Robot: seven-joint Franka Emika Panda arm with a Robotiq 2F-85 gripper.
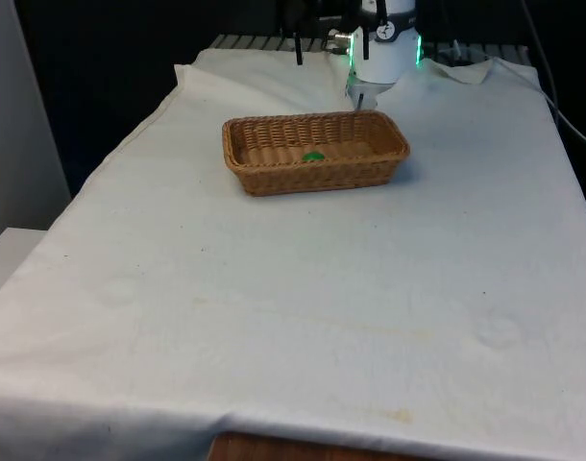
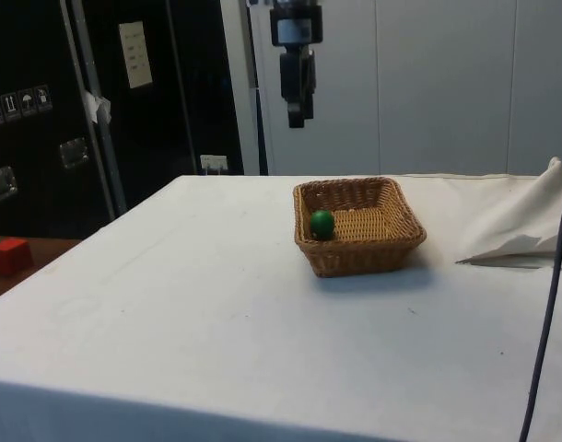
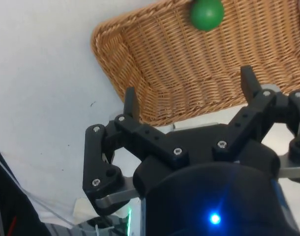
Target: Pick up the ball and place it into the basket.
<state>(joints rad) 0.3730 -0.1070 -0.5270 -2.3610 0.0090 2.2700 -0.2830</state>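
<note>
Soft, even overhead light washed the white table cloth (image 1: 303,307) pale, the basket (image 2: 359,226) cast only a faint shadow beside itself, and the background stayed dark.

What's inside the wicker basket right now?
A green ball lies inside the basket, against one wall. In the front view the near wall covers most of the ball. The tool is open, apart from it.

Gripper (image 3: 189,103): matte black, two-finger linkage type, angular link bars with small silver screw heads at the pivots. Slim fingers (image 3: 130,102) taper to flat tips. Silver metal brackets under the links. Arm base (image 1: 384,53): glossy white rounded shell, green light strips.
</note>
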